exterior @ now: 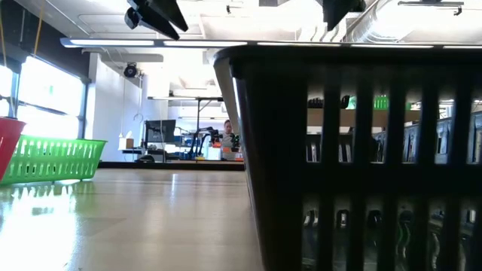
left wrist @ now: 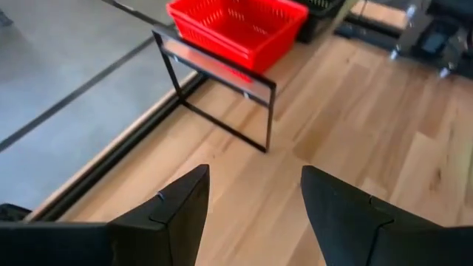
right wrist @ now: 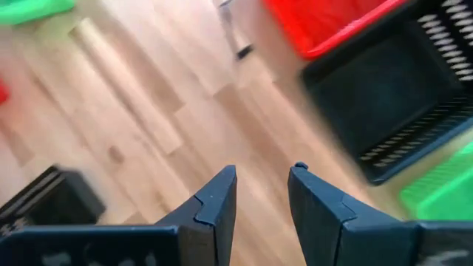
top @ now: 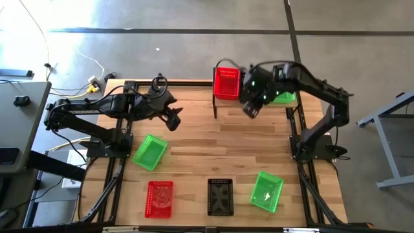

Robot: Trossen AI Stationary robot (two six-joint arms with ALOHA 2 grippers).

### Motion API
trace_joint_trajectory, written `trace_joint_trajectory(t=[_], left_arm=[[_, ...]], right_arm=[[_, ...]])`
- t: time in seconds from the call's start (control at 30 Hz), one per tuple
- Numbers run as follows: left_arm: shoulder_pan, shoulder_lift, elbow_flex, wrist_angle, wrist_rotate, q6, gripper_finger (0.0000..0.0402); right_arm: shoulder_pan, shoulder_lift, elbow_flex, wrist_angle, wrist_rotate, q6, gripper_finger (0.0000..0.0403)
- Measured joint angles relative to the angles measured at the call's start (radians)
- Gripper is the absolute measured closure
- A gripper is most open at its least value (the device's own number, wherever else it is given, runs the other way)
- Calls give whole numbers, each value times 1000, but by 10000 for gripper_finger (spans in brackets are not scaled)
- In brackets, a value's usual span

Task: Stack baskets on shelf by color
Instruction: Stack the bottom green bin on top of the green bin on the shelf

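The shelf point(left wrist: 222, 68), a light board on thin black posts, stands at the table's far edge. A red basket point(top: 226, 83) rests by its bottom on the shelf's left end, with a black basket point(right wrist: 392, 96) beside it and a green basket point(top: 284, 98) at the right end. My right gripper point(top: 251, 109) hovers open just in front of the shelf's middle, pointing steeply down, nothing between its fingers. My left gripper point(top: 173, 120) hangs open over the table left of the shelf, aimed at the red basket point(left wrist: 236, 26), with nothing between its fingers.
Loose baskets sit on the tabletop: a green one point(top: 150, 152) at mid left, and a red one point(top: 160, 197), a black one point(top: 220, 196) and a green one point(top: 266, 191) along the near edge. Bare wood lies between them and the shelf.
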Motion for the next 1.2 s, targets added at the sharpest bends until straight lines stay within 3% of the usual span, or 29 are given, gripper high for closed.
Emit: trace_joint_trajectory(t=[0.47, 0.67, 0.9, 1.2], left_arm=[[-1, 0, 0, -102, 160, -32, 198], [-1, 0, 0, -131, 201, -71, 198], [-1, 0, 0, -149, 206, -115, 198], [-1, 0, 0, -190, 204, -143, 198]], right_arm=[[396, 0, -13, 4, 65, 287, 293], [528, -14, -171, 0, 40, 441, 293], [663, -12, -345, 67, -77, 542, 293], [847, -12, -512, 307, -160, 611, 293]])
